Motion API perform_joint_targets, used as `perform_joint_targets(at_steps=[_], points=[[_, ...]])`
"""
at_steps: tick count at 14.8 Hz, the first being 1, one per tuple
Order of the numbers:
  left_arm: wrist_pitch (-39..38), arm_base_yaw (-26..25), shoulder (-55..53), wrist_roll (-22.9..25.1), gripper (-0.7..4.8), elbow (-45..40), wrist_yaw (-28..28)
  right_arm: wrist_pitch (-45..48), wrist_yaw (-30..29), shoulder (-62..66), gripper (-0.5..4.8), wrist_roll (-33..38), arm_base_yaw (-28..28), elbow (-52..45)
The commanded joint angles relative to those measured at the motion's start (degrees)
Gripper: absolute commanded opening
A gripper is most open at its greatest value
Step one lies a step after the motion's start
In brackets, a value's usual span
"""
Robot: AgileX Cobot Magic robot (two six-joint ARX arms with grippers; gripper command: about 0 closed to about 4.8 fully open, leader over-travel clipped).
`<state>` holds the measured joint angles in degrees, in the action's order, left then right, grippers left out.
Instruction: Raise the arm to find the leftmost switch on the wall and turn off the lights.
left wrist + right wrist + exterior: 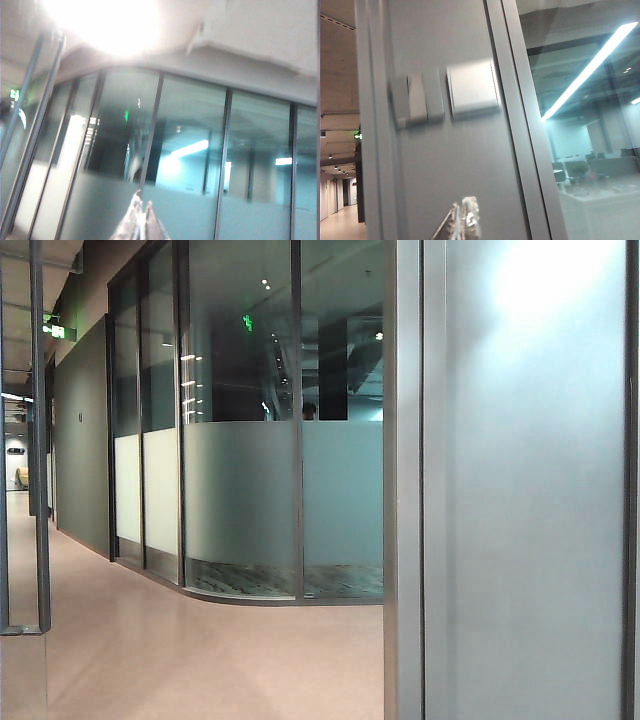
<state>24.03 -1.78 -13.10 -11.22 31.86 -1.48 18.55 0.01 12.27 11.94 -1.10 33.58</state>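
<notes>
Your right gripper [462,220], fingers nearly together and empty, sits below the wall switches. The leftmost switch [399,100] is a stiff rocker; press its face rather than grip it. Your left gripper [142,222], also narrowed, faces glass partitions [190,160].

Office corridor: frosted glass partitions [250,500], desks [600,192] behind.

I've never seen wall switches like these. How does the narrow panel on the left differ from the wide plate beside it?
The narrow switch panel is split into slim vertical rockers; the wide plate is one flat square face. The panel sits nearer the wall's edge, the plate nearer the glass frame. Both are grey, mounted side by side above the right tool.
</notes>
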Motion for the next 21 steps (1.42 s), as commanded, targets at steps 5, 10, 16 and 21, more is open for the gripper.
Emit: perform_joint_targets(at_steps=[5,10,16,21], points=[[0.07,-0.04,-33.4,0.26,-0.05,30.6,-6.34,-5.05,-8.26,31.45,-0.01,-0.13,-0.07,32.17],[-2.34,-0.04,-49.0,0.24,-0.05,46.49,-10.34,-9.79,-17.51,50.21,-0.01,0.13,-0.09,54.29],[-17.2,-0.04,-54.6,0.2,-0.05,60.26,-22.64,-12.68,-25.66,63.3,-0.01,4.22,-0.2,70.86],[-18.34,0.02,-54.93,-18.45,-0.05,62.69,-51.58,-12.74,-30.93,66.99,-0.01,4.74,-5.27,74.55]])
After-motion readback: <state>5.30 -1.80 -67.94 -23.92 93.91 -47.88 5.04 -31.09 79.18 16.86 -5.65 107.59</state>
